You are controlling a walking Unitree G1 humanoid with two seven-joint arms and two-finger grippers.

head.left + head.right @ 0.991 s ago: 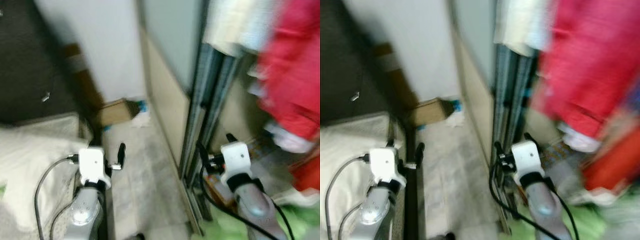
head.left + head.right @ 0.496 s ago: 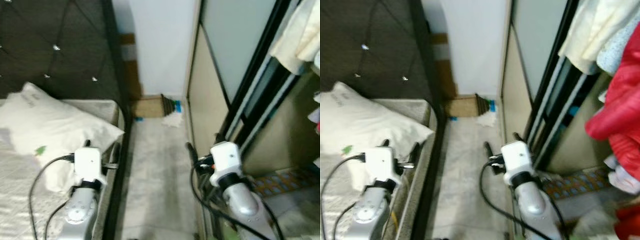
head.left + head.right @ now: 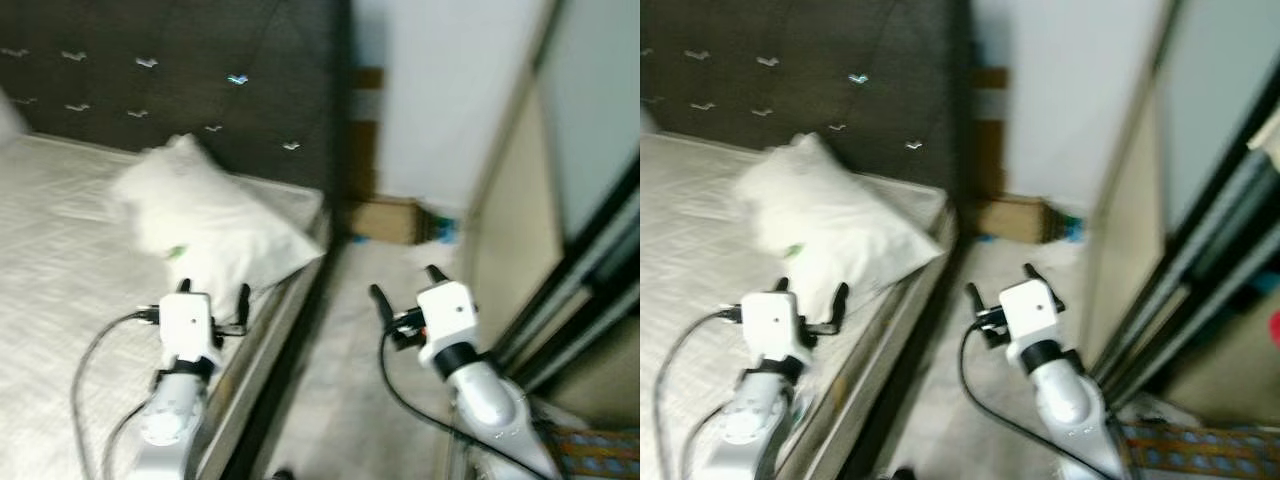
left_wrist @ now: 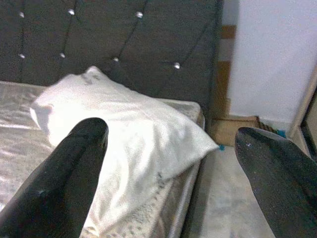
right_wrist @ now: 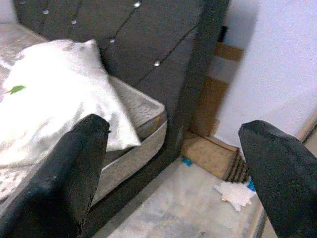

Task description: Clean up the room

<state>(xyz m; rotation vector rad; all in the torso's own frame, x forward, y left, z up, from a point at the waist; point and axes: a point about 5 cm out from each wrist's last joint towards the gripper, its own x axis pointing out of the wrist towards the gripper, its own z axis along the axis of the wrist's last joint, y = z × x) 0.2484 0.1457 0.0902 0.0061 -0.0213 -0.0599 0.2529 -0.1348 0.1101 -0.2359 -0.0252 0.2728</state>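
Left gripper (image 3: 213,297) and right gripper (image 3: 405,286) spread wide, empty.

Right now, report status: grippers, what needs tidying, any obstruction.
Left gripper open over the bed edge, right gripper open over the floor gap. Pillow at bed corner. Cardboard box and white scrap ahead by wall.
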